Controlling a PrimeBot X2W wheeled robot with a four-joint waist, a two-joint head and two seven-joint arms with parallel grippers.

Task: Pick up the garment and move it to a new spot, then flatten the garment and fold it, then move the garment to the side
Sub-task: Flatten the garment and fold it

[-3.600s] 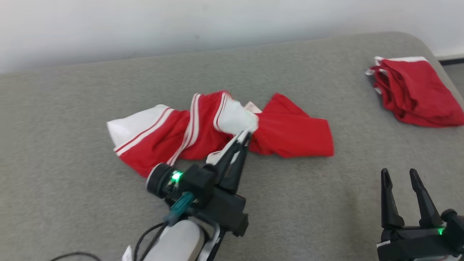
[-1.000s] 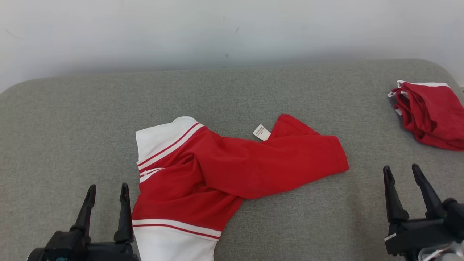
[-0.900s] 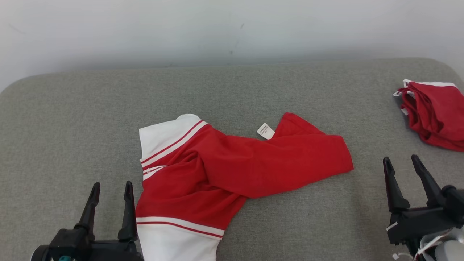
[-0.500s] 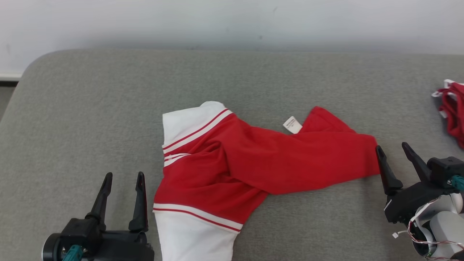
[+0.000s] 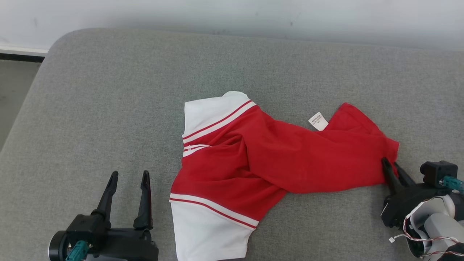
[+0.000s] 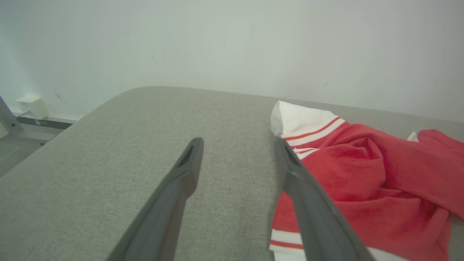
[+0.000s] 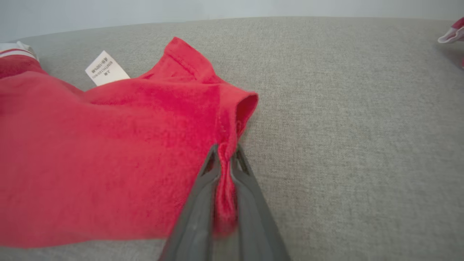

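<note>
A pale wall (image 5: pixel 232 14) runs behind the garment, on its far side. Under the garment lies a grey upholstered surface (image 5: pixel 108 90), which reaches well past it on every side. Its rounded corner is far off to the garment's left.

The garment (image 5: pixel 275 159) is red with white panels edged in red stripes. It lies rumpled and partly folded over itself near the middle of the surface. One white panel is at its far left corner and another at its near left end. A long red part stretches away to the right.

The left gripper (image 5: pixel 129 174) hovers just to the left of the garment's near white panel, not touching the cloth. Its two dark fingers stand wide apart, and in the left wrist view (image 6: pixel 238 141) mostly grey fabric shows between them.

The right gripper (image 5: pixel 389 162) is at the garment's right-hand end. In the right wrist view (image 7: pixel 226 148) its fingers are closed together on a pinched ridge of the red hem, and the cloth bunches up between them.

A small white label (image 5: pixel 318 120) sticks out from the garment's far edge, toward its right end. A scrap of another red and white cloth (image 7: pixel 453 34) shows well to the right of the garment.
</note>
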